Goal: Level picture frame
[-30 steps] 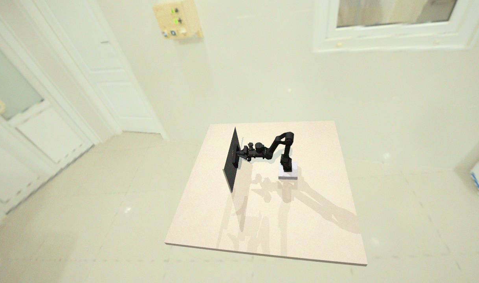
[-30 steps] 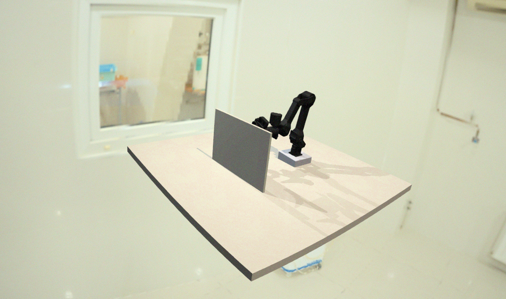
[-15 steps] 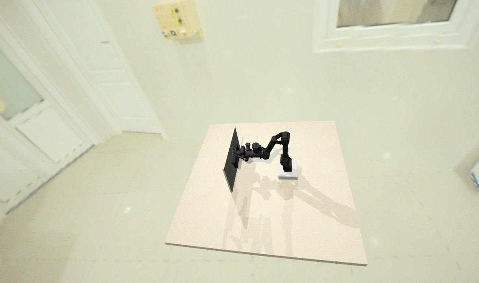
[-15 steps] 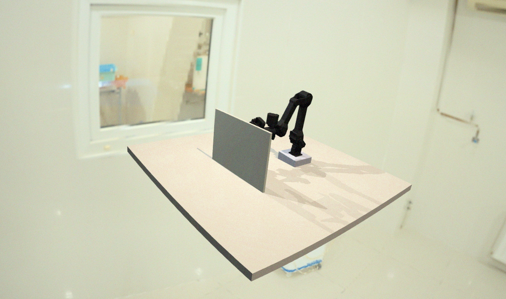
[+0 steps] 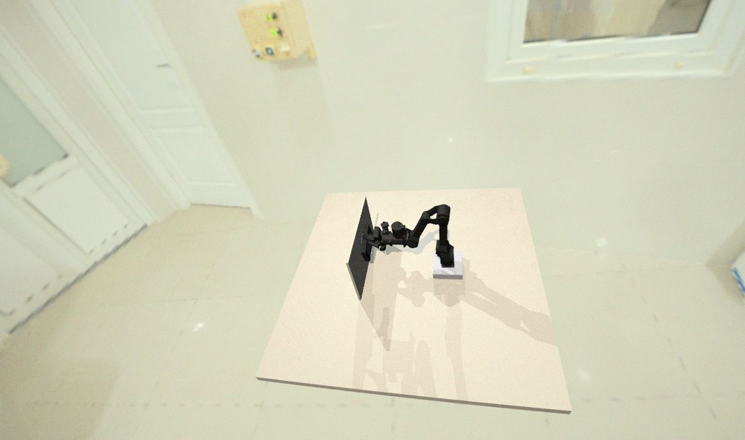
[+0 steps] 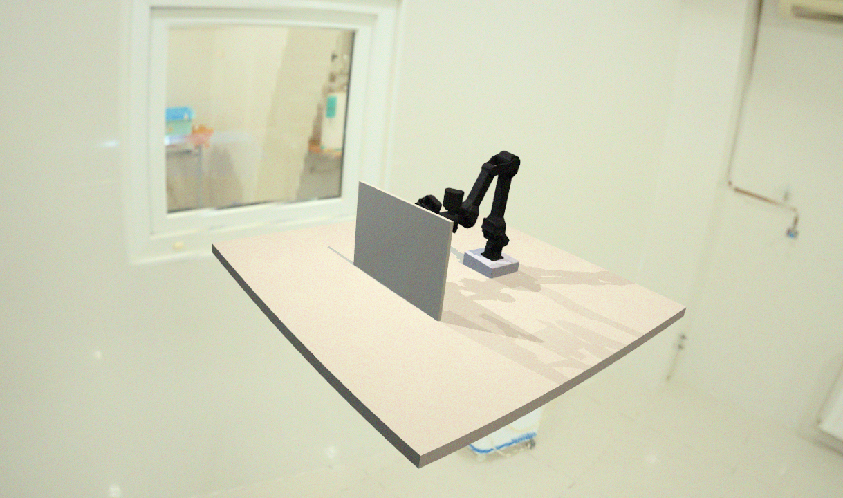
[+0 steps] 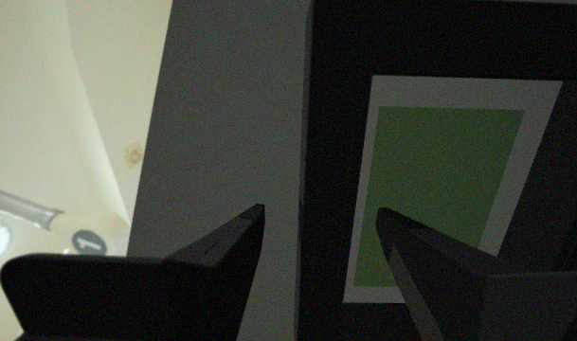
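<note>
The picture frame (image 5: pixel 366 253) (image 7: pixel 334 142), black with a white mat and a green picture, hangs on the near side of the grey upright panel (image 5: pixel 357 273) (image 6: pixel 399 254) (image 7: pixel 231 104). My gripper (image 7: pixel 320 214) is open and close in front of the frame. In the wrist view one fingertip is over bare panel outside a frame bar and the other over the green picture, with the bar between them, not clamped. Whether the fingers touch the frame I cannot tell. The screw and notched strip are hidden. The frame's tilt cannot be judged from these views.
The panel stands on the pale table top (image 5: pixel 309 339) (image 6: pixel 362 346) and hides the frame and fingertips in the exterior view. The arm's base sits on a light block (image 5: pixel 447 276) (image 6: pixel 491 270). The arm reaches from it toward the panel. Shadows fall across the table.
</note>
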Controlling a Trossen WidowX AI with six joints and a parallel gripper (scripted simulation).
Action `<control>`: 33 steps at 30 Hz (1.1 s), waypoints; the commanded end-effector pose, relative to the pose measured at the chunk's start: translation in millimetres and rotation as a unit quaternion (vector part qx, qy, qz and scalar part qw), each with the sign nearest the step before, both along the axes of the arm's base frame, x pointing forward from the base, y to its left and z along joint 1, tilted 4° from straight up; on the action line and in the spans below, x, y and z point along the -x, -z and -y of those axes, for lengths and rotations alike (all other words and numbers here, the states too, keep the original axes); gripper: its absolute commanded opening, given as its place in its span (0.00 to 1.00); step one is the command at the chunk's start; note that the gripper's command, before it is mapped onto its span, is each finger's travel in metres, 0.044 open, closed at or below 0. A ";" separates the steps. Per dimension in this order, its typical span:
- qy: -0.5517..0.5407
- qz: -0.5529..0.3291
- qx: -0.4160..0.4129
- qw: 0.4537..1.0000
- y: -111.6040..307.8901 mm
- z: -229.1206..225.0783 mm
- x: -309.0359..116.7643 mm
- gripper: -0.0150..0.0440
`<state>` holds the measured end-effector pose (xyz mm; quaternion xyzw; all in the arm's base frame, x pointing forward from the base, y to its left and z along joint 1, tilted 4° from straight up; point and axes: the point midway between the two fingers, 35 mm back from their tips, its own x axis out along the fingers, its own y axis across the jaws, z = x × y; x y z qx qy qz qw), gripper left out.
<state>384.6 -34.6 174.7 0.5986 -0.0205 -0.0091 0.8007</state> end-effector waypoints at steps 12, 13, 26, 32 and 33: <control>0.002 0.000 -0.002 1.000 -0.2 0.6 -0.3 0.69; 0.002 0.000 -0.002 1.000 -0.2 0.6 -0.3 0.69; 0.002 0.000 -0.002 1.000 -0.3 1.0 -0.5 0.60; 0.002 0.000 -0.002 1.000 -0.3 1.0 -0.5 0.54; 0.002 0.000 -0.002 1.000 -0.3 1.0 -0.5 0.53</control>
